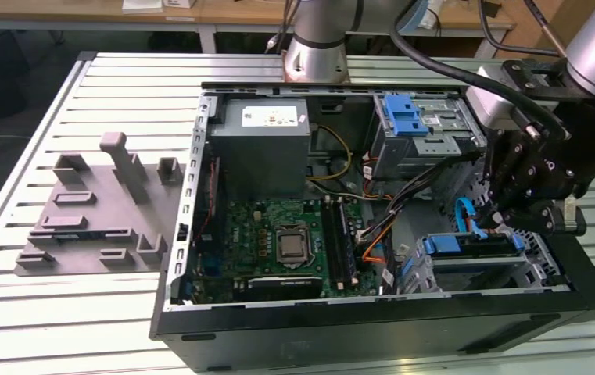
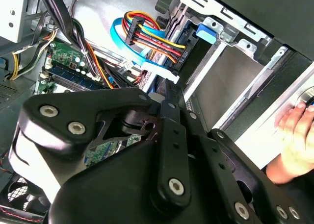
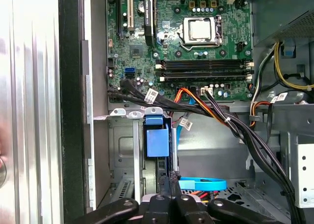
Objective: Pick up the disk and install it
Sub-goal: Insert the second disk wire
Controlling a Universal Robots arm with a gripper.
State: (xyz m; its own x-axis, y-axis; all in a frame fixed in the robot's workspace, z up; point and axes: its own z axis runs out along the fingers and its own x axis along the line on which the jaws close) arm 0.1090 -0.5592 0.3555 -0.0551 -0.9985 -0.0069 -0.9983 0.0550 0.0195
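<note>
**Gripper at the lower drive bay, disk seated edge-on in its slot**

Exterior view. The gripper hangs inside the open computer case, at the exterior view's right, directly above the lower drive bay. The disk, marked by its blue bracket, lies in that bay just below the fingertips; its long axis runs across the bay, toward the case's side wall. The grey power supply carries a small white sticker; its print cannot be read.

Second wrist view. The black finger linkages converge to a narrow tip beside the blue ribbon cable; the fingers appear pressed together, with nothing visibly pinched. A person's hand rests at the case edge.

First wrist view. The fingertips meet just below the disk's blue bracket tab, which stands edge-on in the bay. White tags on the cables bear print too small to read.
</note>
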